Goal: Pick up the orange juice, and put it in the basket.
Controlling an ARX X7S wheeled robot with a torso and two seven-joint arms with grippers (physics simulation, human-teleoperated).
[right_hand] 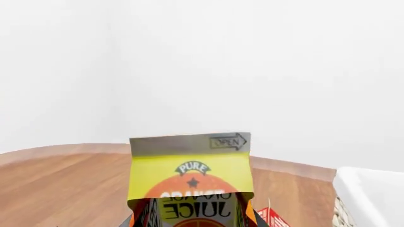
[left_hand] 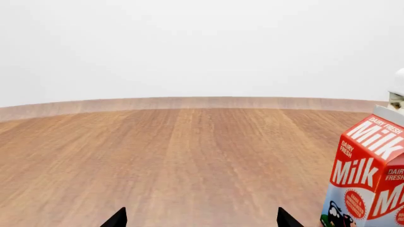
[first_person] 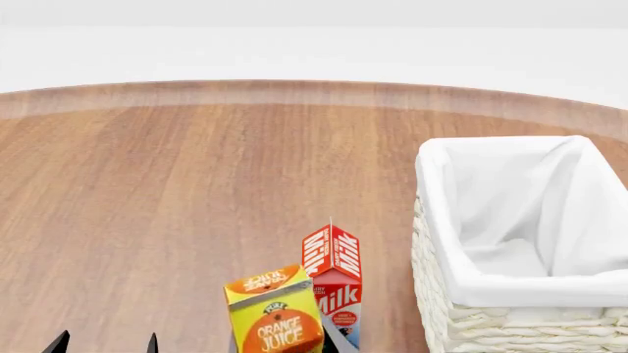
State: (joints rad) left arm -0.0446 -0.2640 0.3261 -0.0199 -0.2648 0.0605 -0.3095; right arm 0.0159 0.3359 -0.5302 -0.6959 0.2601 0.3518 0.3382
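Observation:
The orange juice (first_person: pixel 276 315), a yellow gable-top carton, shows at the bottom edge of the head view, just left of the red-and-white Milk carton (first_person: pixel 334 279). In the right wrist view the orange juice (right_hand: pixel 190 175) fills the space between the jaws of my right gripper (right_hand: pixel 192 221). The dark fingers hug both of its sides, shut on it. The cream wicker basket (first_person: pixel 442 294) with white lining stands to the right of the cartons. My left gripper (left_hand: pixel 200 220) is open and empty over bare wood, its tips (first_person: pixel 106 343) at the lower left of the head view.
The Milk carton (left_hand: pixel 369 175) stands close beside my right gripper. The round wooden table (first_person: pixel 196 184) stretches far and left, with its rim (first_person: pixel 294 92) in front of a white wall. The basket's lined corner (right_hand: pixel 372 194) shows in the right wrist view.

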